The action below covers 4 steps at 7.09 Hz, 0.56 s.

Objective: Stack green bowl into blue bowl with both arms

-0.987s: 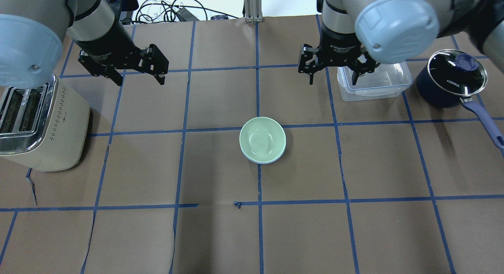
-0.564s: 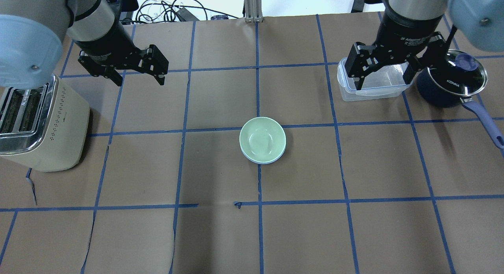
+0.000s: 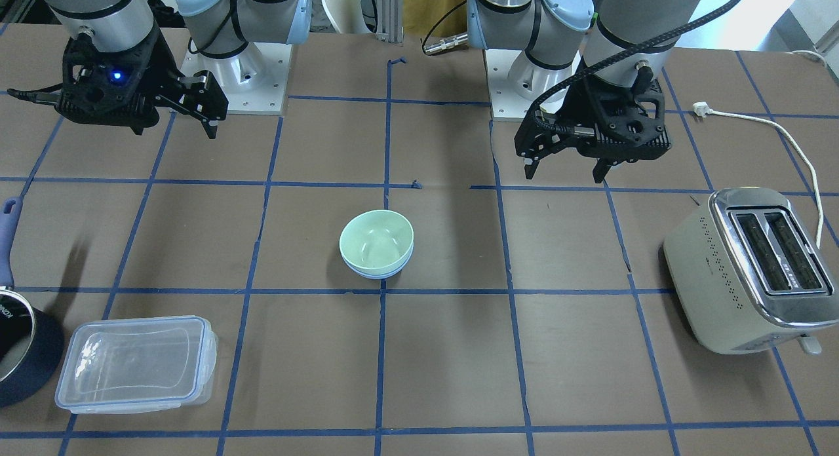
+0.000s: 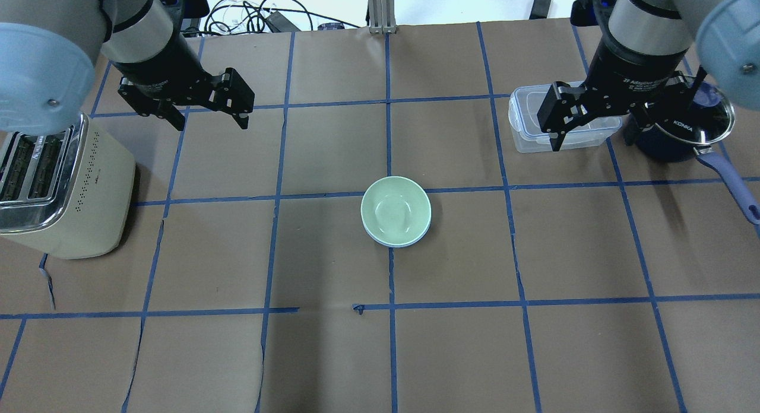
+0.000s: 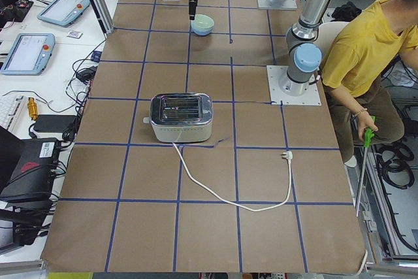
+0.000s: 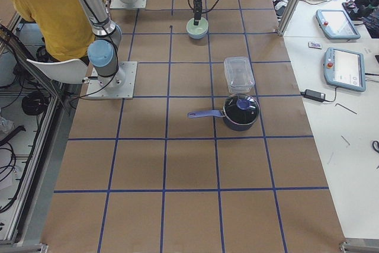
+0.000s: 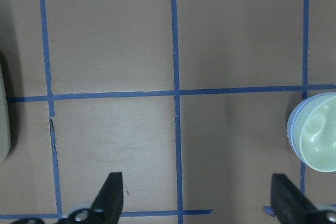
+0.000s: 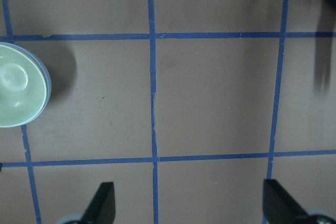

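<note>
Pale mint-green round glossy bowl (image 4: 396, 208) nested in light periwinkle-blue round bowl (image 3: 377, 273), mid table (image 4: 534, 353). Left claw (image 4: 212, 124) wide, empty. Right claw (image 4: 592, 141) wide, empty. Both well apart from bowls.

Around the green bowl (image 4: 395, 208): bare tabletop (image 4: 332, 253) on every side.
Left hand (image 4: 212, 126) side: toaster (image 4: 65, 187) stands outward; open tabletop toward the bowl.
Right hand (image 4: 591, 141) side: container (image 4: 525, 137) and saucepan (image 4: 665, 151) well apart from the bowl.
</note>
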{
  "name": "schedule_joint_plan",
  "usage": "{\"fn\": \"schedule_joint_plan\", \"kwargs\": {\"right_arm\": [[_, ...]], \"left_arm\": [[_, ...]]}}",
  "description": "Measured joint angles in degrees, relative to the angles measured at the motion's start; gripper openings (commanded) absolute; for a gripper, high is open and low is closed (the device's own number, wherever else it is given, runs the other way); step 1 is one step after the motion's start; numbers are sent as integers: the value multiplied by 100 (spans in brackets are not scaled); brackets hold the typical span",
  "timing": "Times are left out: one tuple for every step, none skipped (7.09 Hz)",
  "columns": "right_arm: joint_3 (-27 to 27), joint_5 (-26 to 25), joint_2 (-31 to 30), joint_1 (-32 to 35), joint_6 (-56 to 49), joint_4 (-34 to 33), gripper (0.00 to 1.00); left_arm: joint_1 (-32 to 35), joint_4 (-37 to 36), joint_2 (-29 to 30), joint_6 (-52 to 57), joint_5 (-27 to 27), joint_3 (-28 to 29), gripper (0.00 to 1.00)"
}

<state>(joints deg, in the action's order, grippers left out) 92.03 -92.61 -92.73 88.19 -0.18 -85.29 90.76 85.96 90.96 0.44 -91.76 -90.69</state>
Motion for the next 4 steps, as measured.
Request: {"fn": "schedule_joint_plan", "kwargs": {"right_arm": [[18, 114, -23, 2, 193, -19, 100], [22, 173, -40, 5, 272, -22, 100], [25, 201, -44, 5, 298, -22, 100], [28, 208, -44, 5, 303, -23, 100]], "left_arm": [[-2, 0, 0, 0, 0, 0, 100], [-4, 0, 2, 0, 0, 0, 100], [-5, 0, 5, 0, 0, -1, 100], [-5, 0, 8, 0, 0, -1, 100]]}}
